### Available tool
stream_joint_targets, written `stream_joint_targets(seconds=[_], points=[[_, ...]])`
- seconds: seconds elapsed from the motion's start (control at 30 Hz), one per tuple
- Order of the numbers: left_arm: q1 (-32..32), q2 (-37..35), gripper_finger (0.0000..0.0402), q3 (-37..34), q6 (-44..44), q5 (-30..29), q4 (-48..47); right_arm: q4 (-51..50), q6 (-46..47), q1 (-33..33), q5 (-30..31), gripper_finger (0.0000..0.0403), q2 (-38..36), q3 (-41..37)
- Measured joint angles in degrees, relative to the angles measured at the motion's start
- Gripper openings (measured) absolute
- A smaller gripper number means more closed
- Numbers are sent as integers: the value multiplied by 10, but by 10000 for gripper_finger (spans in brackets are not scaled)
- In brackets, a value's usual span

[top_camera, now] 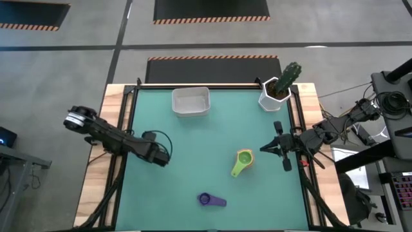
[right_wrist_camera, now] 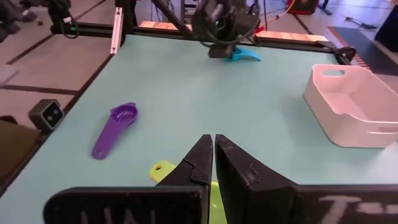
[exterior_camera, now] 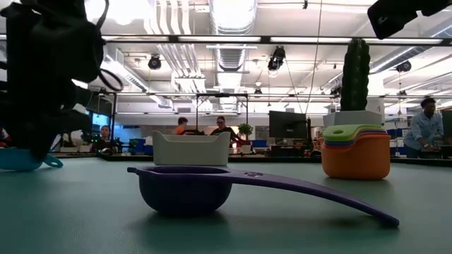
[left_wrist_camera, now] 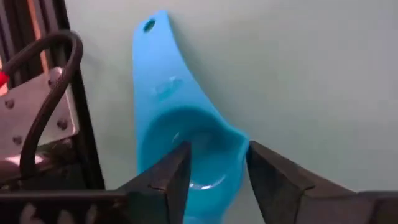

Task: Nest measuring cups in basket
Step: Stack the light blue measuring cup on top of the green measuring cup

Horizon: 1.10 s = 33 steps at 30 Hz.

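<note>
With the left gripper (left_wrist_camera: pixel 214 165) spread astride the rim of the blue measuring cup (left_wrist_camera: pixel 180 124) near the tabletop's left edge, it should pinch squarely on the wall before lifting, while the right gripper (right_wrist_camera: pixel 213 158), pressed together, waits by the nested stack (top_camera: pixel 243 161).

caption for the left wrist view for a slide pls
Left claw straddling the rim of a blue cup that lies on the teal table, handle pointing away.

Right gripper (right_wrist_camera: pixel 213 163), fingers pressed together, above a green table (right_wrist_camera: pixel 249 99) — white basket (right_wrist_camera: pixel 354 106) nearby, purple cup (right_wrist_camera: pixel 115 127) well apart from the basket, blue cup (right_wrist_camera: pixel 245 56) beneath the left gripper (right_wrist_camera: pixel 222 50).
</note>
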Motion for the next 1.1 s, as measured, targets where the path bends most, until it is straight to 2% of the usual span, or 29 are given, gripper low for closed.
stream_joint_targets(seconds=[0.13,0.3,0.4,0.53,0.73,0.93,1.1], points=[[0,21,92,2,8,10,-2,0,-7,0,5,9,0,0],[0,30,15,9,36,10,-2,2,-39,0,37,9,0,3],[-5,30,9,29,86,4,8,2,-51,0,44,9,0,13],[-33,34,3,86,204,-57,55,2,-69,0,43,9,0,26],[-93,54,3,193,475,-170,187,2,-89,0,43,9,0,28],[-98,116,2,290,675,-193,281,2,-90,0,42,9,0,28],[-90,193,2,377,845,-207,304,2,-76,0,37,9,0,28]])
